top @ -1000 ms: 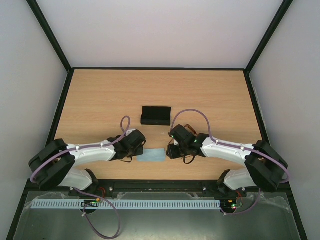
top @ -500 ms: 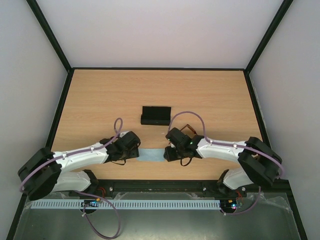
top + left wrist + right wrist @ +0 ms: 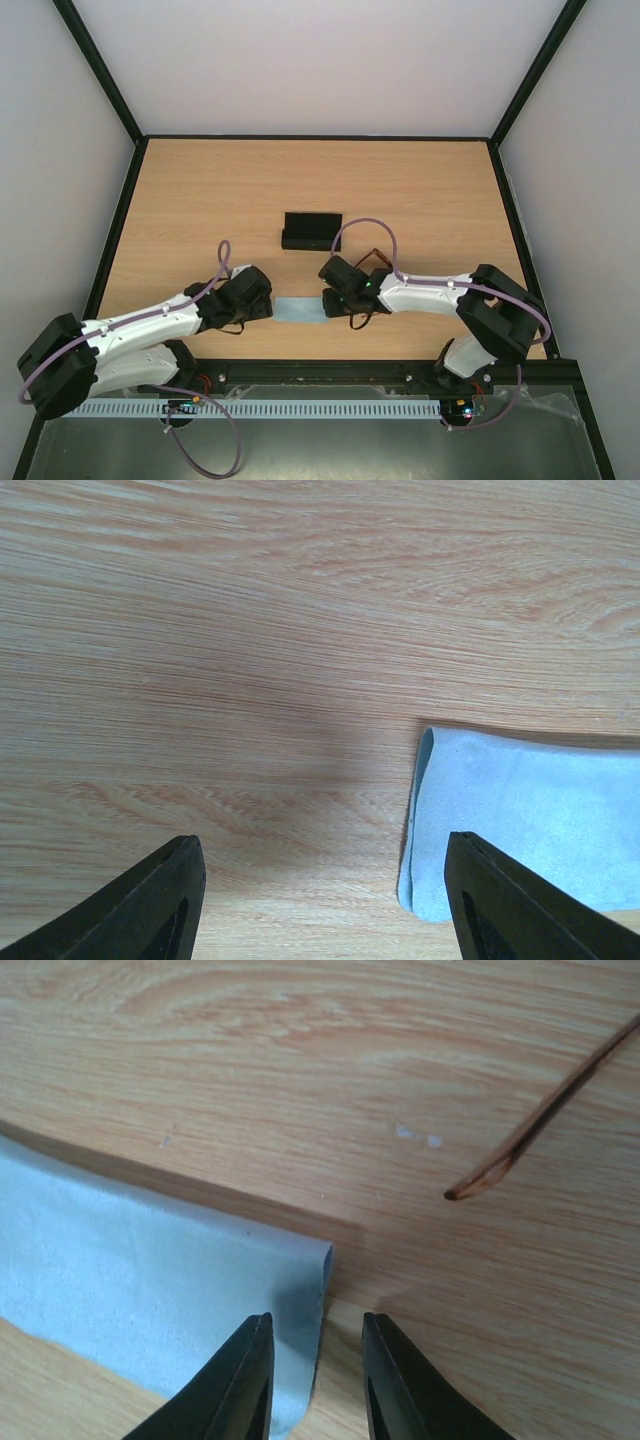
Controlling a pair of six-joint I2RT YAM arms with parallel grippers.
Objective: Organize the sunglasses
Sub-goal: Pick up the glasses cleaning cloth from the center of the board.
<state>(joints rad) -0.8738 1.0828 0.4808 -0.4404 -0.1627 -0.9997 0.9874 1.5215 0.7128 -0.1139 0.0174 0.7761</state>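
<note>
Thin reddish-brown sunglasses (image 3: 487, 1173) lie on the desk (image 3: 300, 1060) near the right gripper (image 3: 317, 1320), only one slim temple arm showing. They are probably light, springy and fragile, so best held at the frame front. The right gripper is narrowly parted over the blue cloth's (image 3: 130, 1250) edge. The left gripper (image 3: 320, 845) is spread and empty.

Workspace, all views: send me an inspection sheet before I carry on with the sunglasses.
Surface: wooden table, a few pale specks near the right gripper.
Job's things: sunglasses, only one slim brown temple arm shows, lying on the table. Black case mid-table, apart from both arms. Light blue cloth folded flat between the grippers.
Clutter: nothing seen.
Grippers: left gripper open, empty, at the cloth's left end. Right gripper narrowly open over the cloth's right end.
Cables: purple cables loop above each arm.
Surroundings: white walls, slotted strip along the near edge.
</note>
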